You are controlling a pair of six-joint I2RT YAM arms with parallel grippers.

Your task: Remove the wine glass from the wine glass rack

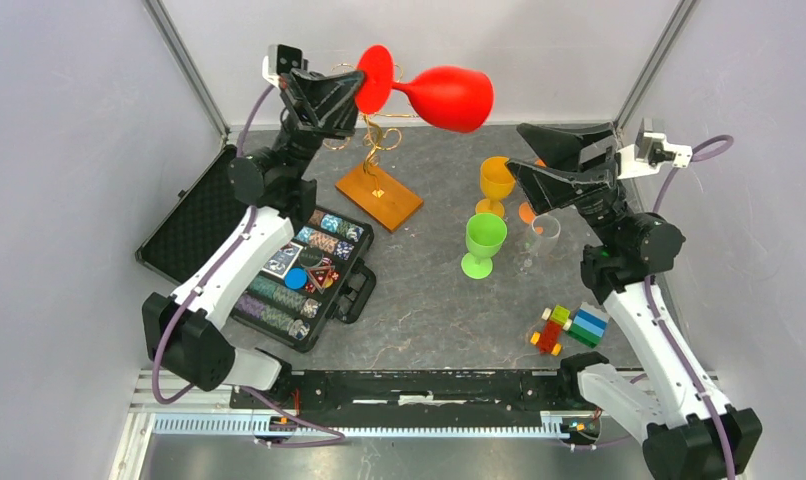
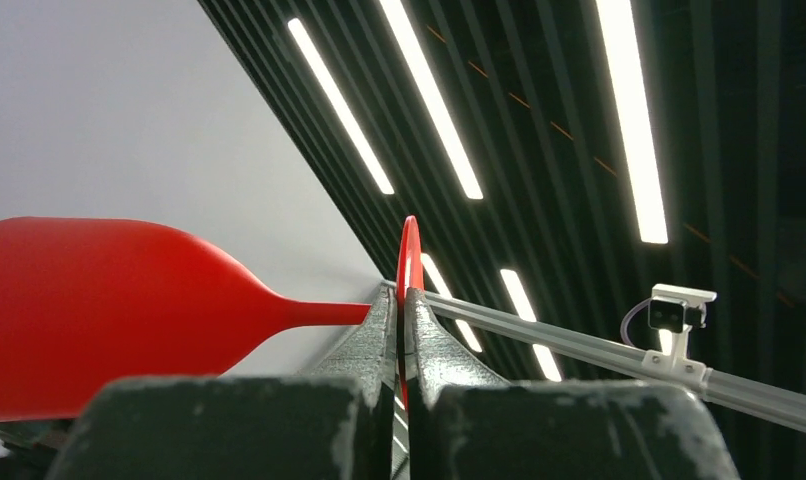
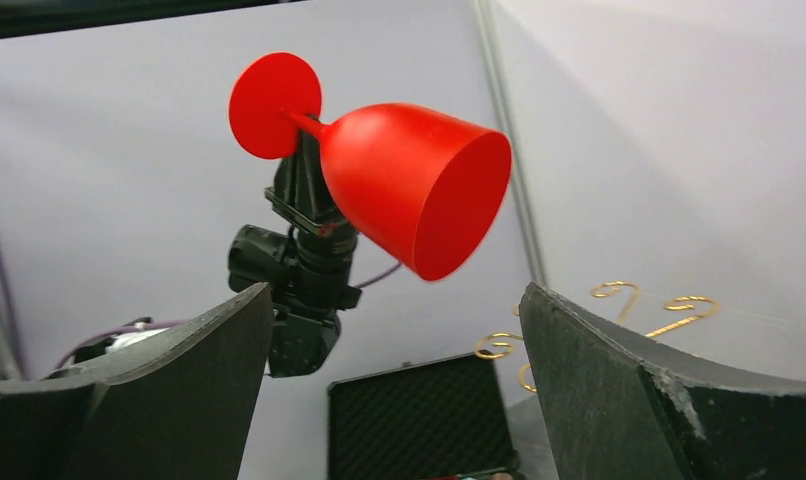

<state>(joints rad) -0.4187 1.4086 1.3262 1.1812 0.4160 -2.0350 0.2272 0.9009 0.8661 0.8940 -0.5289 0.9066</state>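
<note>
My left gripper [image 1: 357,96] is raised high and shut on the flat foot of the red wine glass [image 1: 449,97]. The glass lies sideways in the air, bowl pointing right. In the left wrist view the fingers [image 2: 379,335] pinch the thin red foot disc edge-on, with the bowl of the wine glass [image 2: 99,300] to the left. The wine glass rack [image 1: 379,195], gold wire on a wooden base, stands below the glass. In the right wrist view the wine glass [image 3: 419,185] hangs apart from the rack's gold scrolls [image 3: 669,305]. My right gripper [image 1: 516,150] is open and empty, facing the glass.
An open black case of poker chips [image 1: 289,270] lies left of the rack. An orange goblet [image 1: 496,180], a green goblet [image 1: 484,240] and a clear glass [image 1: 542,235] stand under my right arm. Coloured blocks [image 1: 569,328] lie at the near right.
</note>
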